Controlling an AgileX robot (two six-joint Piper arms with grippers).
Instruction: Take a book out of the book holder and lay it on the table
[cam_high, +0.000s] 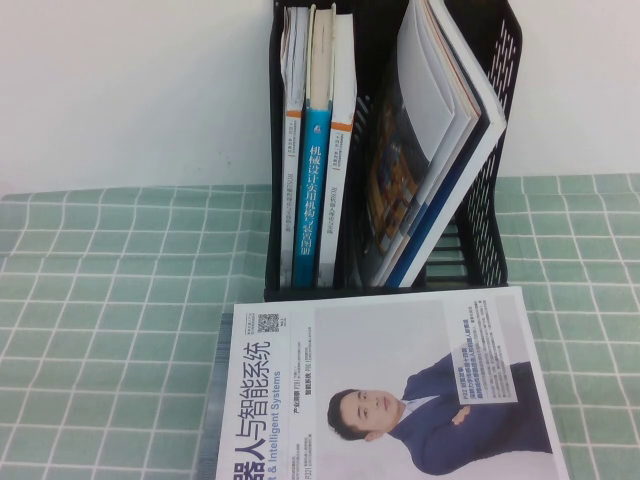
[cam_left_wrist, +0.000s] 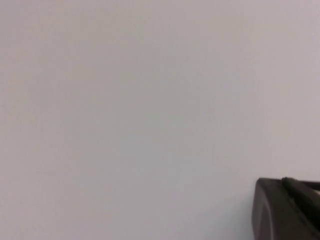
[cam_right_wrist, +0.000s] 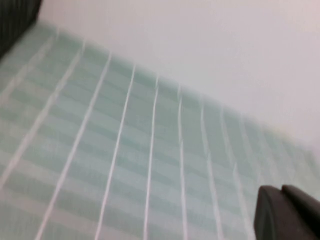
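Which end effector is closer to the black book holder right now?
Probably the right. The right end effector, shut, is over the table, a dark corner, likely the book holder, in its view. The left end effector faces only blank wall.

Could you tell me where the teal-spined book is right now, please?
In the high view, the teal-spined book stands upright in the left compartment of the book holder, between two white-spined volumes.

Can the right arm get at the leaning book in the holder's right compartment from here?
Probably yes: the book leans in the book holder with its top free. The right gripper, shut, hangs over bare table; the left gripper faces wall.
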